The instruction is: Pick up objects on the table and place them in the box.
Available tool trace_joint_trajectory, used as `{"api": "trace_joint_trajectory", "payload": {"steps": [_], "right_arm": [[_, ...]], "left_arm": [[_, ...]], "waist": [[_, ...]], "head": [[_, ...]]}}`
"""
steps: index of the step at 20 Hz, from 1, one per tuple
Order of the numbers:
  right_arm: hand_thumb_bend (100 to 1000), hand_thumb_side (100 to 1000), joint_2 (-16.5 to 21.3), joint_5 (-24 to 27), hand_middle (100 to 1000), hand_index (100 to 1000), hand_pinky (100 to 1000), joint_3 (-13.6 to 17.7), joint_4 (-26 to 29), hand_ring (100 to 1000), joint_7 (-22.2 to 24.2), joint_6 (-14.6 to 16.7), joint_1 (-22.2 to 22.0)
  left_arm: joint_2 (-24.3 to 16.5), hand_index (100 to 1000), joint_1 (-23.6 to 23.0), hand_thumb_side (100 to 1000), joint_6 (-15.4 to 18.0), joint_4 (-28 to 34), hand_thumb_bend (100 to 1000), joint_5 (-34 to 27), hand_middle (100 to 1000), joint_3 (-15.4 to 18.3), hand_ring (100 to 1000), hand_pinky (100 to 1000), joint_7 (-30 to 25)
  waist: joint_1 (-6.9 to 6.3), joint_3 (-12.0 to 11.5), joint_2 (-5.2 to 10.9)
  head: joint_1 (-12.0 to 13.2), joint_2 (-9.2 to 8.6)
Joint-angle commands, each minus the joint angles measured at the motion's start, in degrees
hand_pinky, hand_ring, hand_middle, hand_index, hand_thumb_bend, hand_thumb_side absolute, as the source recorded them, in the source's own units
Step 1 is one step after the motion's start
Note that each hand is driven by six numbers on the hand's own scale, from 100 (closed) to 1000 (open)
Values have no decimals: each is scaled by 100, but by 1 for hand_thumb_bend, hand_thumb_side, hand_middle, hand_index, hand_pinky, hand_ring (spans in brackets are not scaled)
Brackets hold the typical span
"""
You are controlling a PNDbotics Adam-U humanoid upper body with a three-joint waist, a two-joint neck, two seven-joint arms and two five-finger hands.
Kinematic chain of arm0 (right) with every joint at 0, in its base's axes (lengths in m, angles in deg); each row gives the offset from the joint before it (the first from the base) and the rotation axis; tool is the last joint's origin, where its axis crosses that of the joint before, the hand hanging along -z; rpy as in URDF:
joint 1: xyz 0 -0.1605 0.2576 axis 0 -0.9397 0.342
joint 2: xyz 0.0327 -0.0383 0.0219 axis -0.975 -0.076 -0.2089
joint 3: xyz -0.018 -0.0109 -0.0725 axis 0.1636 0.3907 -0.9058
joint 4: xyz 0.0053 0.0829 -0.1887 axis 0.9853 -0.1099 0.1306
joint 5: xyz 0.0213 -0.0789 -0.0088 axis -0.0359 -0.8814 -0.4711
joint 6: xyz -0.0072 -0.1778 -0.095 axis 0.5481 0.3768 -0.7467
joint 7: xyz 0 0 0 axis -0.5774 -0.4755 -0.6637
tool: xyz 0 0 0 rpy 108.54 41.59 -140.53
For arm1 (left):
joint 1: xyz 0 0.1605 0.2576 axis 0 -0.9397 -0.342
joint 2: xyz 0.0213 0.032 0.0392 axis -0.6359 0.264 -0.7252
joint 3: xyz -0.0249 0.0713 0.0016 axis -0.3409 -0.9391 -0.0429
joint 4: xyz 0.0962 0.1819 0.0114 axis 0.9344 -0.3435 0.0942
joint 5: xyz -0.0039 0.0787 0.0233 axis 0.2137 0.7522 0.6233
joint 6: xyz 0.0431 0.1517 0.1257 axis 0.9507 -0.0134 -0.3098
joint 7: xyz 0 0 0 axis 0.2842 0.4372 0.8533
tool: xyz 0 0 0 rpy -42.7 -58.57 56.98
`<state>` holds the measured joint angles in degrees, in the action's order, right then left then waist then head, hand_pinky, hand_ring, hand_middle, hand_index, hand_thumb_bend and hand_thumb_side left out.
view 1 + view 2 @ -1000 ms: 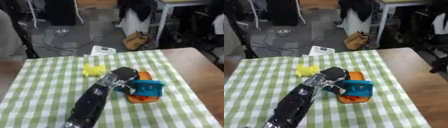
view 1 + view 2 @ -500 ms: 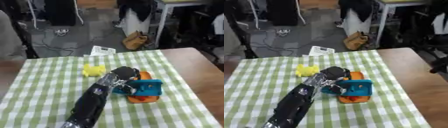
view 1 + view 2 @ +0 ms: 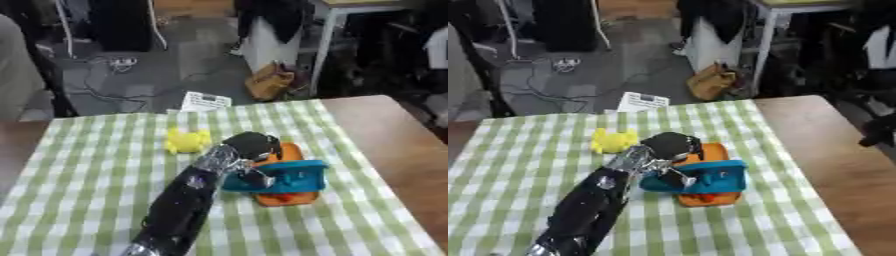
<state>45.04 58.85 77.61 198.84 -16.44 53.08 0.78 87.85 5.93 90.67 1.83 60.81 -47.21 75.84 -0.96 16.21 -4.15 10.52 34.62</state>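
Checked cloth (image 3: 79, 170) is seen covering the table (image 3: 394, 130), with a yellow toy (image 3: 186, 140) lying just left of the left robot hand (image 3: 249, 150), which is clenched on a blue object (image 3: 284, 177) over the orange box (image 3: 284, 197).

A green-checked cloth (image 3: 79, 175) covered the desk (image 3: 394, 130). A white paper (image 3: 206, 101) lay at its far edge; a tan bag (image 3: 267, 86) sat on the floor.

robot hand (image 3: 249, 150): fingers blurred, hidden against the blue plastic object (image 3: 284, 176)
orange tray (image 3: 287, 196): mostly covered
black forearm: cut off below
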Motion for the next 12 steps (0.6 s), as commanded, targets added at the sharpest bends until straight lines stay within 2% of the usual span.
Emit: {"api": "trace_joint_trajectory", "payload": {"steps": [1, 12], "right_arm": [[100, 690, 69, 42, 736, 752, 520, 19, 137, 603, 12, -2, 51], [100, 692, 66, 39, 737, 752, 521, 21, 137, 603, 19, -8, 46]], "left_arm": [[-91, 802, 158, 450, 8, 171, 260, -85, 768, 19, 720, 706, 39], [-83, 798, 180, 494, 53, 326, 263, -358, 761, 5, 707, 705, 49]], "waist": [[-44, -1, 62], [-42, -9, 63]], "head": [[-10, -77], [-22, -81]]}}
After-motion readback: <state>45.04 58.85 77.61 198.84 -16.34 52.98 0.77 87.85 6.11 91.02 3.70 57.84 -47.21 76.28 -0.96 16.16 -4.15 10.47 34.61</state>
